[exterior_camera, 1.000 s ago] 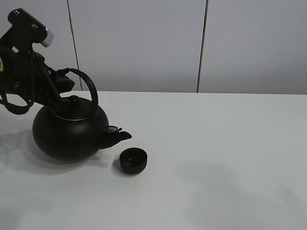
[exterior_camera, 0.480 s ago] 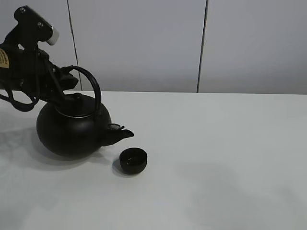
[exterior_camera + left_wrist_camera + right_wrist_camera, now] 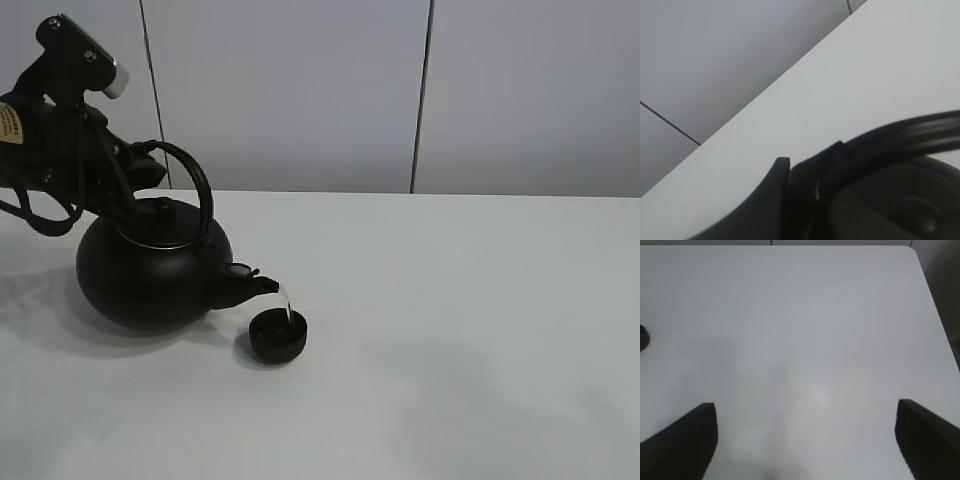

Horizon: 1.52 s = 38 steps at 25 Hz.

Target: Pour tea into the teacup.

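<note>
The small black teacup [image 3: 277, 333] sits on the white table [image 3: 460, 300], just right of the kettle's spout [image 3: 258, 286]. The big round black kettle [image 3: 150, 272] is tilted toward the cup, and a thin stream of liquid [image 3: 287, 300] runs from the spout into it. My left gripper [image 3: 138, 168] is shut on the kettle's arched handle [image 3: 196, 185]. In the left wrist view the handle [image 3: 900, 136] crosses by a dark finger [image 3: 772, 197]. My right gripper [image 3: 806, 407] is open and empty over bare table; the cup's edge [image 3: 642, 337] barely shows there.
A grey panelled wall [image 3: 300, 90] stands behind the table's far edge. The table's right edge and corner [image 3: 920, 270] show in the right wrist view. The right arm is out of the exterior view.
The kettle has moved a little to the right and tipped toward the cup. Liquid now flows from the spout into the teacup; before, none was flowing.
</note>
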{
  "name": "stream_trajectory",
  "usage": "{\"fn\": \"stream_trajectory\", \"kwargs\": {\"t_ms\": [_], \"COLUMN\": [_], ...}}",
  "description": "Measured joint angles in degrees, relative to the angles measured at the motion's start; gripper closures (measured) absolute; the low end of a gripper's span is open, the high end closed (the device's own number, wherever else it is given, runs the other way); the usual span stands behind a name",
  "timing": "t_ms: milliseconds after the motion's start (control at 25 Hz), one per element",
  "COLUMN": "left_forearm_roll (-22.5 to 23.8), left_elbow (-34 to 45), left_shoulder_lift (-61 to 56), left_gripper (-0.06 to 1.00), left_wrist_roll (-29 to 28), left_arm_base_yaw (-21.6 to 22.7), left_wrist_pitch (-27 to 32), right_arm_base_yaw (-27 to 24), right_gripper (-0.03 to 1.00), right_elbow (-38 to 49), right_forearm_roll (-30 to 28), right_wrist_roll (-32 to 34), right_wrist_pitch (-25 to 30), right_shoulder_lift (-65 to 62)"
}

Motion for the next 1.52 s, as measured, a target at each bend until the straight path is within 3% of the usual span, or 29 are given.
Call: {"fn": "stream_trajectory", "kwargs": {"t_ms": [320,640,800,1040,1520], "left_forearm_roll": [0.0,-0.06,-3.2,-9.87,-14.42], "left_elbow": [0.0,0.0,1.48,8.36,14.1], "left_shoulder_lift": [0.0,0.0,0.0,0.0,0.89], "left_gripper": [0.85,0.85,0.85,0.85,0.85], "left_wrist_roll": [0.35,-12.43,-15.58,-15.85,-10.76], "left_arm_base_yaw": [0.0,0.0,0.71,3.63,7.21], "left_wrist_pitch": [0.0,-0.48,-4.92,-15.12,-19.44], "right_arm_base_yaw": [0.0,0.0,0.0,0.0,0.0], "right_gripper": [0.31,0.31,0.31,0.31,0.31], "right_elbow": [0.0,0.0,0.0,0.0,0.0], "right_forearm_roll": [0.0,0.0,0.0,0.0,0.0], "right_wrist_roll": [0.0,0.0,0.0,0.0,0.0], "right_wrist_pitch": [-0.02,-0.02,-0.02,-0.02,-0.02], "right_shoulder_lift": [0.0,0.0,0.0,0.0,0.0]}}
